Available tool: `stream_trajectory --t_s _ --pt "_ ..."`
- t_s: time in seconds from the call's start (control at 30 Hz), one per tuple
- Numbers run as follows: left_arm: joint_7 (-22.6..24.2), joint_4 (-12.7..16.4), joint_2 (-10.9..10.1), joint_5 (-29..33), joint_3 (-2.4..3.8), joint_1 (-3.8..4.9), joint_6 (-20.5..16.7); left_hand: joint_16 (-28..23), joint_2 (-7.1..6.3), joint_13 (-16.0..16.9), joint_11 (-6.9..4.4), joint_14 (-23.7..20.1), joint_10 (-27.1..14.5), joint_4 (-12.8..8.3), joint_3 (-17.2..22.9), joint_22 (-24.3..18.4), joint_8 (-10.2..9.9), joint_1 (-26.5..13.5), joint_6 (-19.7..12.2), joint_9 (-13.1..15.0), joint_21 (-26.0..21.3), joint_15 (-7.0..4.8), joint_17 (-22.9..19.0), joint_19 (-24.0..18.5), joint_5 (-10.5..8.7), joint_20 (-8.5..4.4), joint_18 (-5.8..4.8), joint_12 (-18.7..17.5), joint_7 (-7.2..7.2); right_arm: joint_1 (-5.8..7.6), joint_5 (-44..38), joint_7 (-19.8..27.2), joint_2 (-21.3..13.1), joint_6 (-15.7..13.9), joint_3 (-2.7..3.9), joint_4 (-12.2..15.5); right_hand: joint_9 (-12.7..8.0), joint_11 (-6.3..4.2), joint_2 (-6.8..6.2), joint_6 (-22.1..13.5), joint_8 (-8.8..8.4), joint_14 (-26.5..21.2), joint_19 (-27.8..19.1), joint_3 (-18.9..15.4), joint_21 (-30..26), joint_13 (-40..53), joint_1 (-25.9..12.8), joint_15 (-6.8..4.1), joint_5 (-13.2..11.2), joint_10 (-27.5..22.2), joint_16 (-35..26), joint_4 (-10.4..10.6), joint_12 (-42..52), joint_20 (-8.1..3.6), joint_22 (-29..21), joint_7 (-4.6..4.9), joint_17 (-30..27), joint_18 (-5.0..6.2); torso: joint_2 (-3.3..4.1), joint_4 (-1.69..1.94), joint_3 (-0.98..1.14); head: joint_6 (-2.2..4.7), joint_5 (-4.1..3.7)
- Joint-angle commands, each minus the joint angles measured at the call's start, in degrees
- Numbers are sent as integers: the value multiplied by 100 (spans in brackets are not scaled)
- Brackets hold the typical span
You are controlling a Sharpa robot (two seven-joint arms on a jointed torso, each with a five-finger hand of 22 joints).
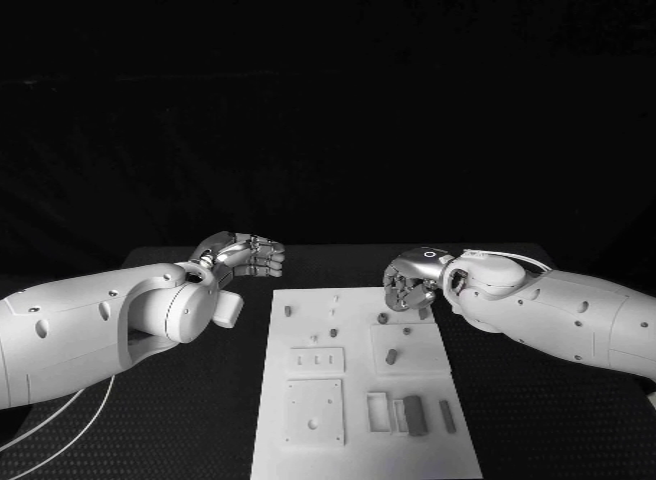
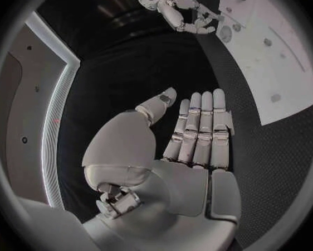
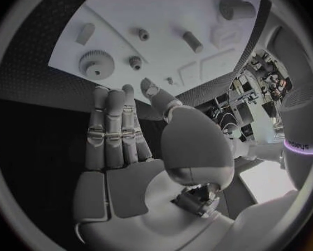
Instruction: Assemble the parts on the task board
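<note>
One white task board (image 1: 360, 440) sits on the black table (image 1: 559, 420). Two hands hover at its far end, the left hand (image 1: 245, 253) and the right hand (image 1: 415, 277). Among the small grey parts, one toothed gear (image 3: 96, 63) stands out; the rest are too small to count.

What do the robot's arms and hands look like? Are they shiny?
Both arms are smooth, rounded white shells with small dark holes in them. A thin white cable loops beside the left arm. The left hand and right hand are silvery metal with many jointed fingers, like little robot skeleton hands, with pale padded palms. The metal does look a bit shiny.
</note>
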Motion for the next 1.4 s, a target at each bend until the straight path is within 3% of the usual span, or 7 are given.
stream_trajectory --t_s 0.03,0.17,0.2,0.23,0.6,0.93,1.4 --pt "101 47 -6 22 9 30 136 -33 0 -10 35 -37 -13 -28 10 8 -37 -81 -13 -10 -26 26 7 -44 11 11 -79 -25 44 -19 -315 21 -1 73 2 23 -9 -47 -45 40 -46 43 62 -61 281 392 -53 -96 17 35 382 -4 276 -65 172 -41 221 34 129 66 7 -13 -39" --pt "98 67 1 22 13 34 151 -58 -5 -14 42 -54 -22 -27 13 7 -48 -95 -21 -18 -40 28 11 -61 11 14 -83 -48 50 -101 -314 13 44 51 2 -29 4 -130 -80 89 -107 -35 64 -108 1062 2095 -85 -202 -10 -230 1648 0 1552 -190 175 -130 1071 34 195 86 12 2 -69" --pt "98 74 1 22 14 36 152 -64 -7 -15 43 -58 -25 -28 14 6 -50 -97 -24 -20 -44 28 12 -65 11 15 -84 -54 51 -117 -321 9 49 40 2 -35 8 -125 33 108 -131 -147 60 -63 1421 2859 -55 -211 -10 -589 2086 14 2126 -264 136 -128 1367 34 214 89 13 5 -71" --pt "94 79 1 22 15 37 165 -68 -9 -16 44 -61 -27 -28 15 6 -52 -100 -26 -21 -46 29 13 -67 11 15 -85 -58 52 -128 -321 10 59 36 2 -48 7 -128 -40 98 -146 -200 -1 -73 1493 3024 -97 -191 6 -671 2122 10 2225 -264 152 -124 1391 29 226 92 14 10 -74" --pt "88 91 -6 21 20 40 200 -98 -16 -21 54 -78 -38 -25 16 6 -66 -118 -39 -31 -61 35 21 -81 8 20 -90 -87 60 -184 -470 -79 96 -3 3 -108 45 -70 -35 106 -245 -301 -208 98 2417 4736 -154 -138 26 -1197 2822 8 3355 -366 144 -60 1586 34 328 112 26 11 -109" --pt "78 90 -20 21 23 45 215 -109 -17 -22 57 -82 -40 -21 16 7 -71 -127 -44 -35 -66 38 26 -85 8 22 -91 -98 63 -197 -525 -87 95 22 3 -155 76 -76 73 173 -233 -222 -221 149 2609 5050 -159 -139 23 -1259 3012 10 3690 -404 137 -68 1687 34 399 124 32 5 -135" --pt "57 64 -4 21 26 55 252 -126 -20 -24 61 -89 -44 -14 16 8 -79 -140 -52 -41 -74 43 33 -91 8 25 -92 -115 68 -207 -654 -107 128 19 3 -197 118 -118 362 320 -176 -182 -260 192 2711 5119 -169 -173 23 -1256 3106 -5 3764 -423 133 -115 1729 34 441 133 42 16 -139"
